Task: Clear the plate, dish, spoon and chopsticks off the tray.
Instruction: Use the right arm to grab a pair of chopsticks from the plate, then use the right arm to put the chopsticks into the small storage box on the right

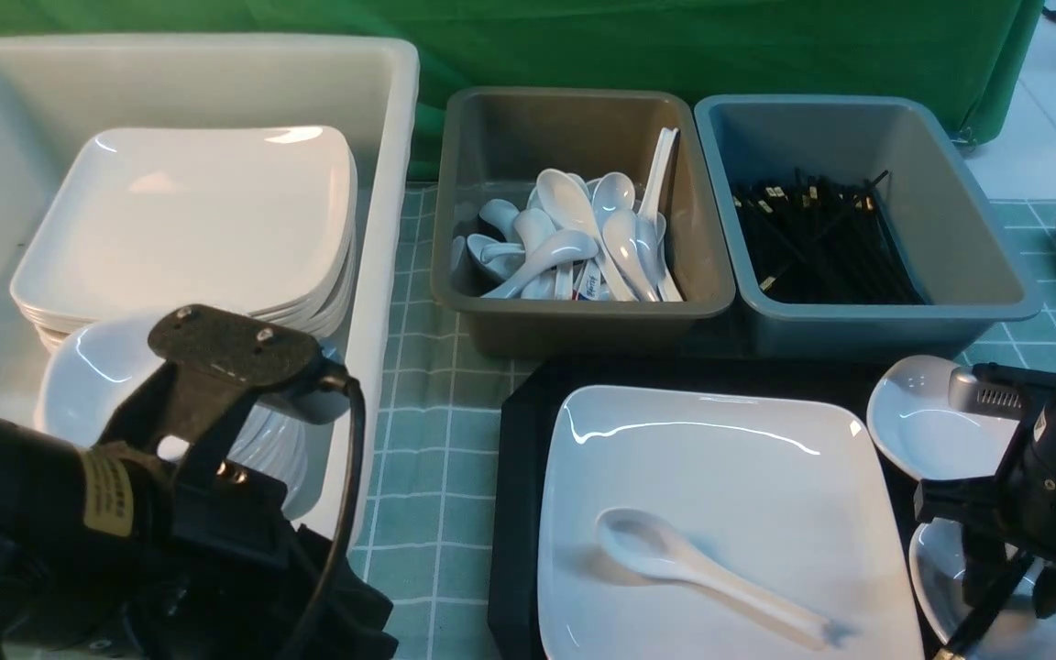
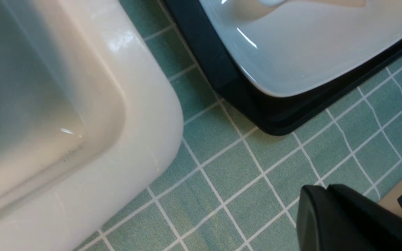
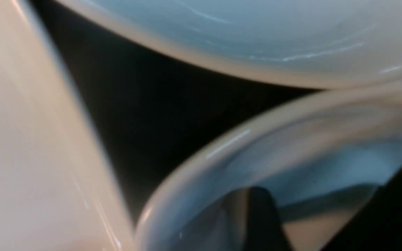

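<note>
The black tray (image 1: 514, 477) sits front centre-right and holds the large white square plate (image 1: 748, 477). A white spoon (image 1: 675, 559) lies on the plate. Two small white dishes sit on the tray's right side, a far dish (image 1: 922, 426) and a near dish (image 1: 940, 568). My right gripper (image 3: 312, 223) is down at the near dish (image 3: 291, 150), fingers apart, with one finger (image 3: 257, 219) inside the bowl. My left gripper (image 2: 326, 190) is shut and empty, above the cloth between the white bin and the tray corner (image 2: 274, 122). Black chopsticks show at the near dish on the tray.
A big white bin (image 1: 390, 183) at the left holds stacked square plates and dishes. Behind the tray stand a brown-grey bin (image 1: 583, 316) of white spoons and a blue-grey bin (image 1: 885, 325) of black chopsticks. Green checked cloth (image 1: 418, 440) covers the table.
</note>
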Controlling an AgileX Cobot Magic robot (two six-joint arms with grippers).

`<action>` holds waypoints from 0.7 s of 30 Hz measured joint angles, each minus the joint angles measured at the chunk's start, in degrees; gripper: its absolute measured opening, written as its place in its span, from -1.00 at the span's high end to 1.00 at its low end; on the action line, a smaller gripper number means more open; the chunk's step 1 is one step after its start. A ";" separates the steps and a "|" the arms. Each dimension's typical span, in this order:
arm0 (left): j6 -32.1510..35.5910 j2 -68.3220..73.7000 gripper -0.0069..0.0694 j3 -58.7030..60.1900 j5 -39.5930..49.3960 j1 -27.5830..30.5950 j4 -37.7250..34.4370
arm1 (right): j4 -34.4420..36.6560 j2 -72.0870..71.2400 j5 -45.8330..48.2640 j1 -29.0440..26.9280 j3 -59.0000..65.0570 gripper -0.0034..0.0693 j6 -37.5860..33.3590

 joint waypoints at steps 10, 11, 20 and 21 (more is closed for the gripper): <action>0.24 0.00 0.80 0.00 -0.89 0.00 0.17 | 1.07 -0.24 1.77 0.00 -0.03 0.59 0.05; 0.24 0.00 0.80 0.00 -0.89 0.00 0.17 | 1.07 -0.31 1.78 0.00 -0.03 0.59 0.05; 0.32 0.00 0.80 0.00 -1.95 0.00 0.21 | 4.36 -11.11 5.92 0.07 -2.92 0.59 -3.73; 0.15 0.00 0.80 0.00 -2.01 0.00 0.21 | 4.76 -11.41 6.78 0.07 -4.12 0.59 -3.99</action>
